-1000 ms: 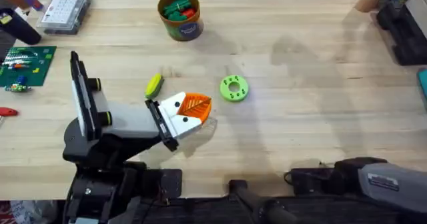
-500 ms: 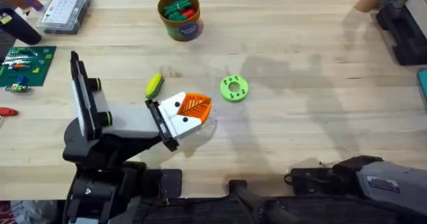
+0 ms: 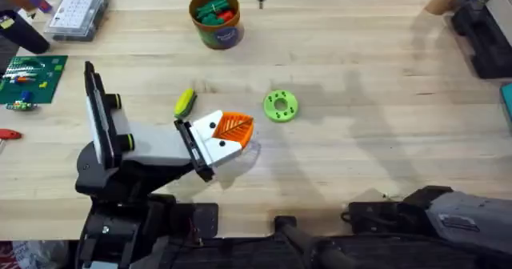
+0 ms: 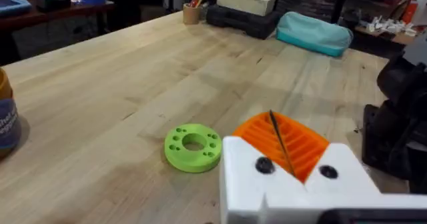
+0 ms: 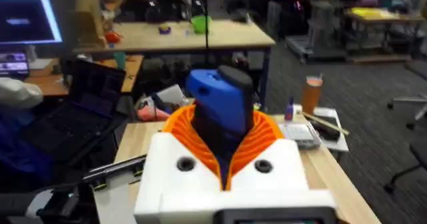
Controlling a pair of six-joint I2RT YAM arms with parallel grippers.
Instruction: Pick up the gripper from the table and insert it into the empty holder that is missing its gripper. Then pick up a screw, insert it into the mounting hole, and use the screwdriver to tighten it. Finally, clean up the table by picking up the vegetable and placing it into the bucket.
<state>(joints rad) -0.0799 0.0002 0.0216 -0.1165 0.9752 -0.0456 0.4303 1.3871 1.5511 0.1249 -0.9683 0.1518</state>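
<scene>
Orange fingers, overhead: the left gripper's two orange fingers sit closed together in their white holders, so insertion looks done.
Clean-up, overhead: one vegetable (image 3: 185, 102) lies near the left gripper; one bucket (image 3: 217, 17) stands by the far edge; one green ring (image 3: 280, 106).
Left wrist: left gripper (image 4: 275, 127) closed, empty.
Right wrist: right gripper (image 5: 223, 127) clamps one blue screwdriver (image 5: 220, 104); no screw seen, tightening apparently pending.
</scene>
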